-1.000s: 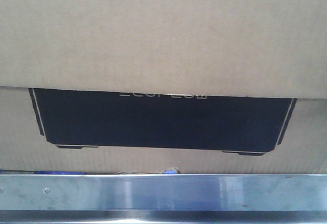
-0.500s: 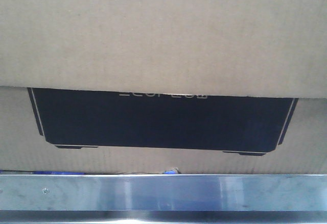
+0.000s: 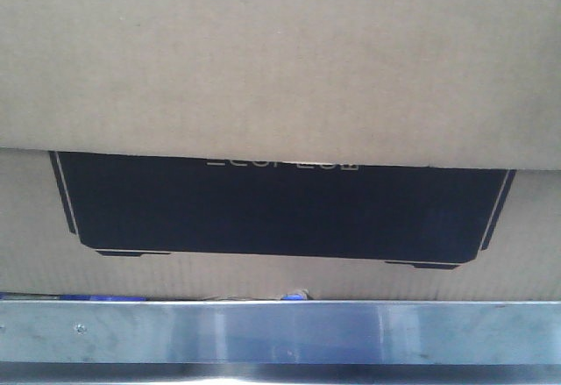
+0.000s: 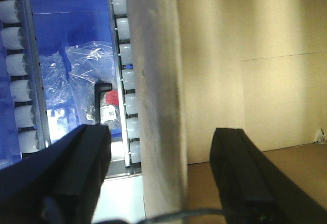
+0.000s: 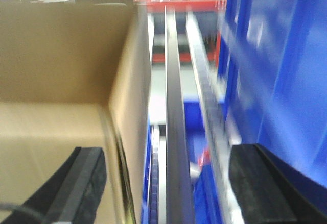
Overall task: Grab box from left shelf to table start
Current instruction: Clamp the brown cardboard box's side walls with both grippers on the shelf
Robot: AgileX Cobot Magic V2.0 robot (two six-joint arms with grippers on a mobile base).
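Note:
The tan cardboard box (image 3: 280, 60) fills the front view, its black trapezoid panel (image 3: 280, 205) facing me, just behind the silver front rail of the left shelf (image 3: 280, 332). My left gripper (image 4: 161, 175) is open and straddles the box's left wall (image 4: 158, 106), with one finger (image 4: 84, 168) outside and the other (image 4: 237, 168) inside the box. My right gripper (image 5: 171, 183) is open and straddles the box's right wall (image 5: 130, 96), with one finger (image 5: 84, 183) over the box interior and the other (image 5: 260, 183) outside.
Left of the box lie rows of white rollers (image 4: 122, 55) and a blue bin (image 4: 51, 30) holding clear plastic bags (image 4: 94, 81). Right of the box run a dark rail (image 5: 176, 132) and a roller track, then tall blue bins (image 5: 276, 55).
In the front view the box's black panel and the shelf rail have shifted a few pixels right and down. Nothing else differs.

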